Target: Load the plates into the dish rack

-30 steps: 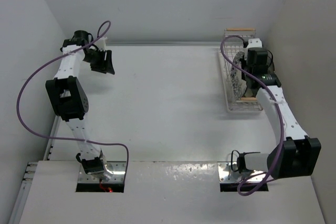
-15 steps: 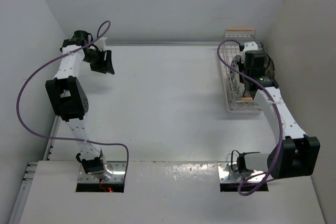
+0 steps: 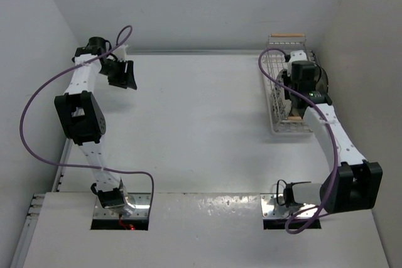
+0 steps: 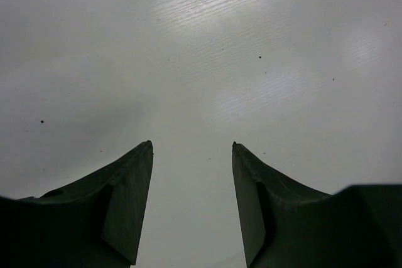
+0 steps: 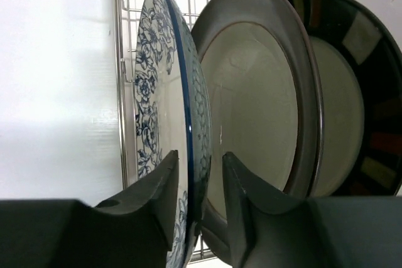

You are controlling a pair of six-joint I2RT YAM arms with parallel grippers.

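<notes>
Three plates stand on edge in the white wire dish rack (image 5: 119, 61). In the right wrist view the blue floral plate (image 5: 157, 80) is leftmost, the cream plate with the grey-brown rim (image 5: 251, 105) is in the middle, and the dark striped-rim plate (image 5: 352, 92) is on the right. My right gripper (image 5: 200, 153) straddles the floral plate's rim, with a small gap on each side of it. In the top view the rack (image 3: 271, 92) is at the far right, under the right gripper (image 3: 290, 92). My left gripper (image 4: 191, 145) is open and empty over bare table.
The rack has a wooden handle bar (image 3: 287, 35) at its far end, close to the back wall. The right wall runs just beside the rack. The left gripper (image 3: 125, 76) hangs near the far left corner of the table.
My right gripper has barely moved and is opening at the floral plate. The plate has gone from leaning to standing in the rack. The left arm has not moved.
</notes>
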